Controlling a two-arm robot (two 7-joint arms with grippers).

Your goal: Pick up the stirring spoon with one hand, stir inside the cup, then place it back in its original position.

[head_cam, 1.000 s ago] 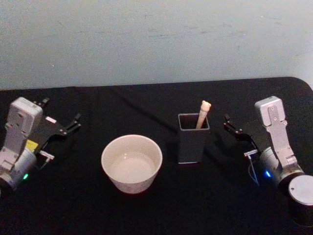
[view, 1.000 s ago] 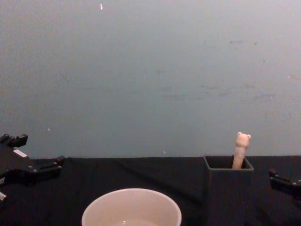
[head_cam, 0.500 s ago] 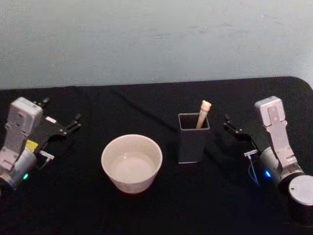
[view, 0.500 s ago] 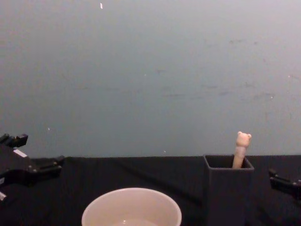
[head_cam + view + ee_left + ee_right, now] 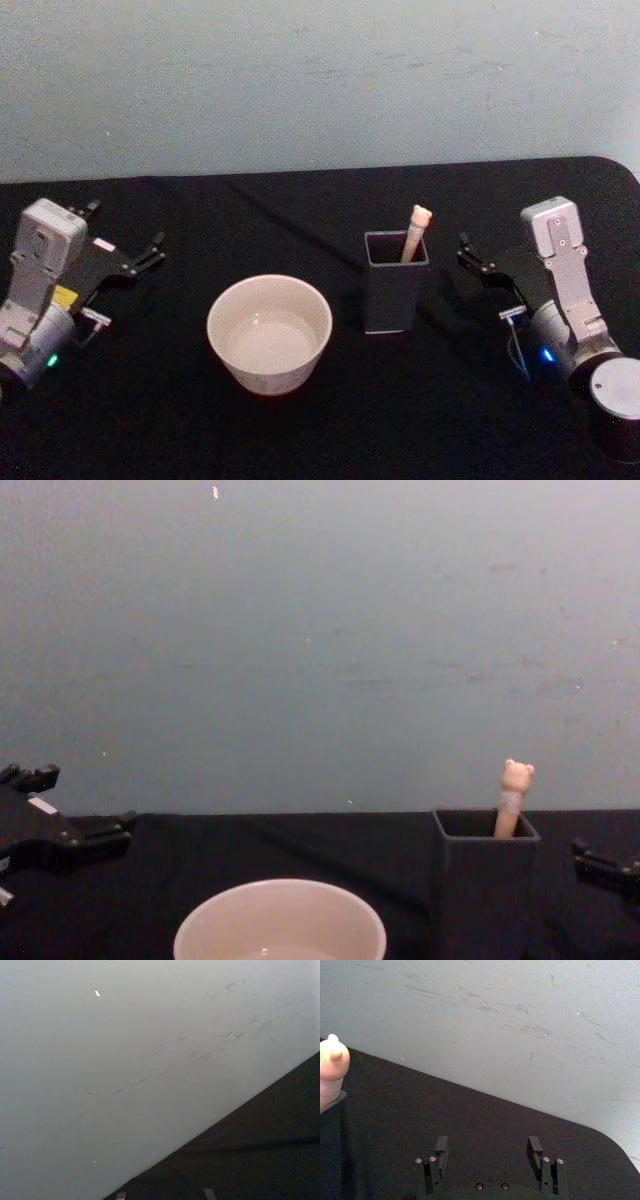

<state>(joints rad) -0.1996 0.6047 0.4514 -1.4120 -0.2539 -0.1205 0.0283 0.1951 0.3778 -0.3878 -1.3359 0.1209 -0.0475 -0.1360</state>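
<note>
The stirring spoon (image 5: 414,232) stands in a dark grey square holder (image 5: 396,290), with its beige handle and bear-head knob (image 5: 516,774) poking above the rim. Its stem and bowl are hidden inside. The cream-white cup (image 5: 269,333) sits on the table to the left of the holder, and also shows low in the chest view (image 5: 280,920). My right gripper (image 5: 468,252) hovers open just right of the holder, with nothing between its fingers (image 5: 441,1147). The knob (image 5: 331,1057) lies off to one side of it. Far left of the cup, my left gripper (image 5: 125,228) is open and holds nothing.
A black cloth covers the table (image 5: 300,430), which ends at a pale blue-grey wall (image 5: 320,80) behind. There is free room between cup and left gripper, and in front of both vessels.
</note>
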